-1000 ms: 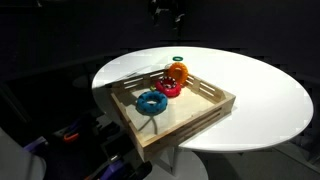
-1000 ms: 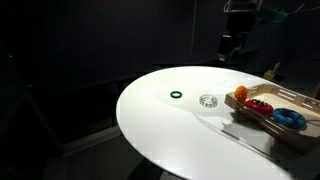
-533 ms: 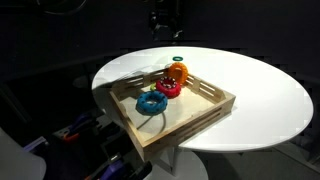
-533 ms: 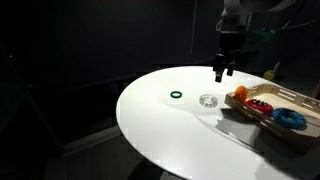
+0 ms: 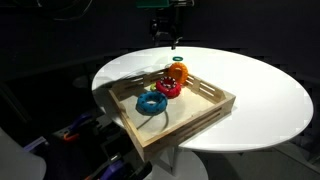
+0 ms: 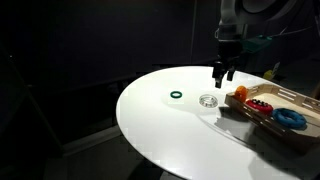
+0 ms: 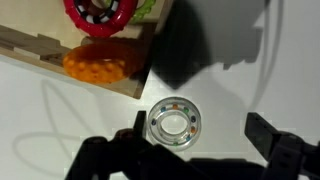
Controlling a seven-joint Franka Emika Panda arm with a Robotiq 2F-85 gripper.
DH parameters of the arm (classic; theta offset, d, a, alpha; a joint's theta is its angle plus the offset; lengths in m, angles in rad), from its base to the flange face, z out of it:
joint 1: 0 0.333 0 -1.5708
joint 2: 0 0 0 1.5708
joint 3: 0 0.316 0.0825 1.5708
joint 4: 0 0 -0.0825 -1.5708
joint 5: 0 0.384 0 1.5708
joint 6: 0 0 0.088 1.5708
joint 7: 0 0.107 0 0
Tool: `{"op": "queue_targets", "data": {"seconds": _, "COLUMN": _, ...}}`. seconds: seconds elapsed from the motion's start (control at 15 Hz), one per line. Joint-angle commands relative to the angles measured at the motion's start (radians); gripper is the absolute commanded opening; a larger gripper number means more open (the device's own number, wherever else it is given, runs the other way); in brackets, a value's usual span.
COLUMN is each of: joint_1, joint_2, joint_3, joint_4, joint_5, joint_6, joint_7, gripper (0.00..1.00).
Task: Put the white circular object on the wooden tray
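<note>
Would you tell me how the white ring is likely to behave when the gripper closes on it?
The white ring looks small and thin, so probably light and rigid. Lying flat on the smooth table, it may slide rather than roll.

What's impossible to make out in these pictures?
Wooden tray: cut off by the right edge in an exterior view.
Green ring: too small for detail in an exterior view.
White ring: coloured specks blurred, wrist view.
Hand: dark, cut by the wrist view's bottom edge.
</note>
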Motion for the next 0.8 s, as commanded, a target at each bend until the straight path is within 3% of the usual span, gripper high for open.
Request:
{"op": "queue_targets", "data": {"seconds": 0.0, "joint_1": 0.005, "joint_2": 0.006, "joint_3": -0.005, "joint_4": 0.002, "joint_5": -0.019, "joint_6": 0.005, "joint_7": 0.018, "gripper": 1.00}}
{"op": "queue_targets", "data": {"seconds": 0.33, "joint_1": 0.025, "joint_2": 0.061, "joint_3": -0.014, "joint_4": 0.005, "joint_5": -0.114, "joint_6": 0.103, "joint_7": 0.084, "gripper": 1.00}}
{"op": "queue_targets", "data": {"seconds": 0.73, "joint_1": 0.037, "joint_2": 0.131, "joint_3": -0.011, "joint_4": 0.018, "joint_5": -0.095, "joint_6": 0.218, "joint_7": 0.090, "gripper": 1.00}}
